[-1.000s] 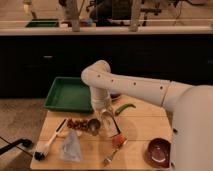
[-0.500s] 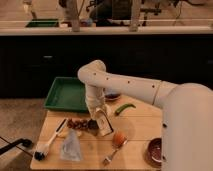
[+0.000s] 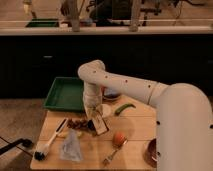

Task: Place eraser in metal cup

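Note:
My gripper (image 3: pixel 96 119) hangs from the white arm over the middle of the wooden table. It is shut on the eraser (image 3: pixel 100 125), a small pale block with dark edges that tilts below the fingers. The metal cup (image 3: pixel 91 126) is a dark shiny shape just left of the eraser. It touches or overlaps the eraser, and the arm partly hides it. I cannot tell whether the eraser is inside the cup's rim.
A green tray (image 3: pixel 62 92) lies at the back left. A green pepper (image 3: pixel 124 107), an orange fruit (image 3: pixel 118 138) and a fork (image 3: pixel 113 155) are on the right. A white-headed brush (image 3: pixel 50 142), a clear bag (image 3: pixel 70 148) and brown bits (image 3: pixel 76 123) are on the left. A dark red bowl (image 3: pixel 149 153) is at the front right.
My gripper has moved a little to the left with the eraser, closer to the metal cup. The other things on the table have not moved.

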Robot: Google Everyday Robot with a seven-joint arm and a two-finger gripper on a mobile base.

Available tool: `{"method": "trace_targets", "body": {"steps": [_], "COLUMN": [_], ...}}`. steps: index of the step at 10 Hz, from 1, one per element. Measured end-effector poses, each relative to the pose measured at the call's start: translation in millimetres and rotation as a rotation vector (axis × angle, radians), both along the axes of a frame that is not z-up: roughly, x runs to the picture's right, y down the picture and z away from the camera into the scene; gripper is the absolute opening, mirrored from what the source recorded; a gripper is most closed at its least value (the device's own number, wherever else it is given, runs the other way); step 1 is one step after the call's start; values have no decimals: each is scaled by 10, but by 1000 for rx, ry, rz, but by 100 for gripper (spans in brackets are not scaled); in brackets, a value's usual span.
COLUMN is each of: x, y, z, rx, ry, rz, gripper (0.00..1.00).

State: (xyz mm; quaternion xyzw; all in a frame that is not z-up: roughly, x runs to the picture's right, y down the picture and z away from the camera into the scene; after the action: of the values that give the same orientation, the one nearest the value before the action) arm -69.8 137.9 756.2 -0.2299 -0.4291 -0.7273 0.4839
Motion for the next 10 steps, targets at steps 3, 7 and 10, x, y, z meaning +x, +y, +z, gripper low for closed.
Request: {"method": "trace_targets", "body": {"steps": [3,7,10], "x": [-74,-165,-182], "y": [-31,-47,-46], "z": [-3,-9,-8], "rx": [-26,-65,-81], "ry": [-24,-24,-20], "rz": [5,-3,-2], "gripper": [2,2,2]}}
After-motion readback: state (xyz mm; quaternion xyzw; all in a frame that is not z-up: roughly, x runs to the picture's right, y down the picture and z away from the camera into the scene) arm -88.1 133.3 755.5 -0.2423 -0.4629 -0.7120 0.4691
